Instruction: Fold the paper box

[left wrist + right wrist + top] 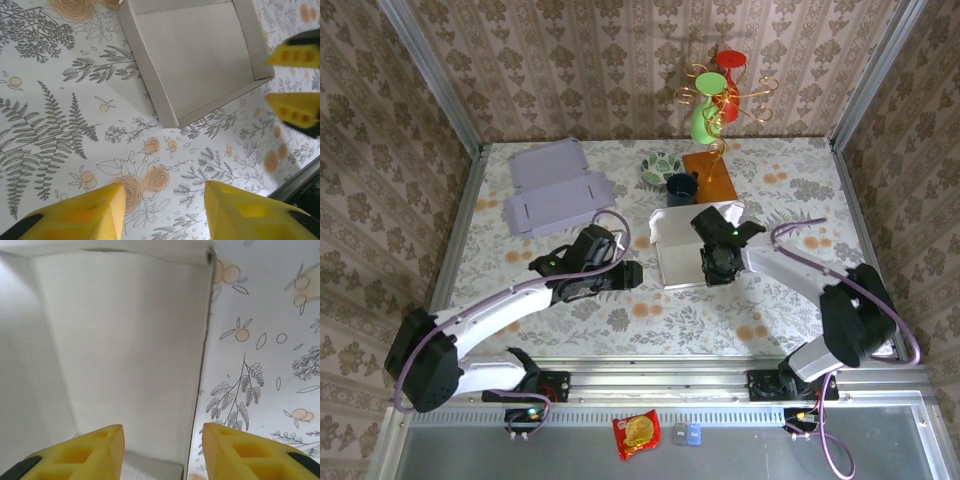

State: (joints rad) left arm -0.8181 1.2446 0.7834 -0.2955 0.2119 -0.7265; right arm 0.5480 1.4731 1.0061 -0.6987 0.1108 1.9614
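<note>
Top external is showing the paper box (675, 250) sitting open-topped on the desk (620, 320). Left tool (636, 275) is hovering just left of it, parted and empty; right tool (717, 276) is hanging over its right wall, parted.

Bright, even, diffuse light falls from above. From the overhead camera the arms throw faint, soft-edged shadows on the table (620, 310) just beneath them, and the frame posts (428, 75) lean outward toward the picture's corners, a wide-lens effect. At the left wrist, the fingers (85, 215) of the left gripper (164, 189) look slightly soft at the near edge, while the flower print ahead of them is crisp; the paper box (200, 55) farther ahead has inner walls a shade darker than its floor. At the right wrist, the fingers (80, 452) of the right gripper (161, 430) are soft as well, and the box floor ahead of them is pale, nearly washed out and low in contrast
</note>
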